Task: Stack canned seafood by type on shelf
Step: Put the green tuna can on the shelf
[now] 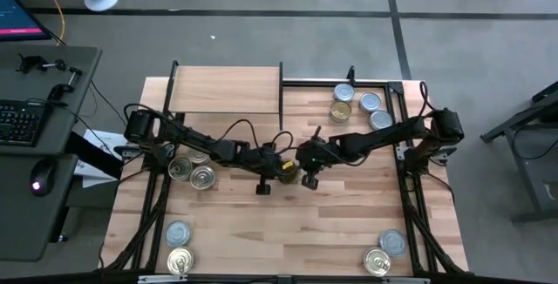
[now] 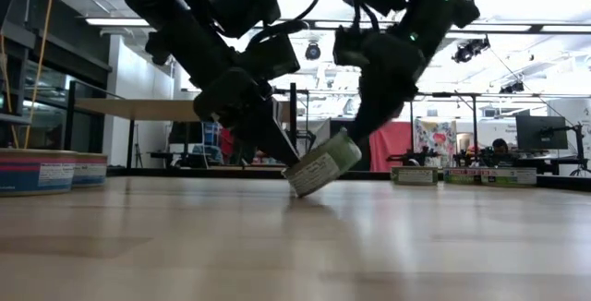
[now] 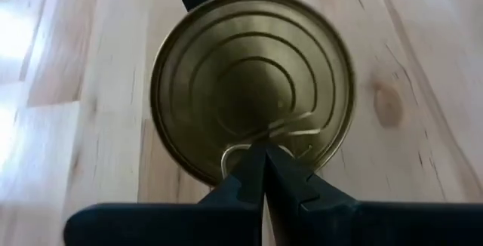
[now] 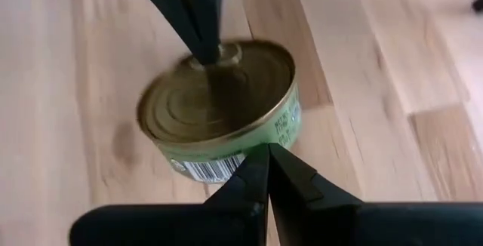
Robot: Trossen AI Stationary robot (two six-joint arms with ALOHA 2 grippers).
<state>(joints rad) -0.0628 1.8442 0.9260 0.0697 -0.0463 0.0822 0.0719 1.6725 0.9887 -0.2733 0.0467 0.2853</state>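
A gold-topped tin with a greenish side label (image 2: 323, 162) stands tilted at the table's middle (image 1: 287, 170). Its lower edge (image 2: 297, 188) rests on the wood. My left gripper (image 3: 260, 152) is shut and comes at the tin's left. My right gripper (image 4: 268, 154) is also shut and comes at its right. The shelf (image 1: 227, 90) stands at the far left, its light-wood board bare. The other tins of canned seafood lie in groups on the table around it. My left gripper touches the tin's gold top at the pull tab near the rim (image 3: 249, 149) with its shut fingertips, slanting down from the table's left. The top faces that gripper. My right gripper's shut fingertips touch the labelled side wall (image 4: 260, 142) at the tin's raised edge (image 2: 354, 144), slanting down from the table's right. That edge is off the table and the opposite edge is on the wood.
Several tins (image 1: 357, 105) sit at the far right inside a black frame. More tins (image 1: 192, 172) lie under my left arm. Pairs sit at the near left (image 1: 179, 245) and near right (image 1: 384, 251). Bare wood lies in the near middle.
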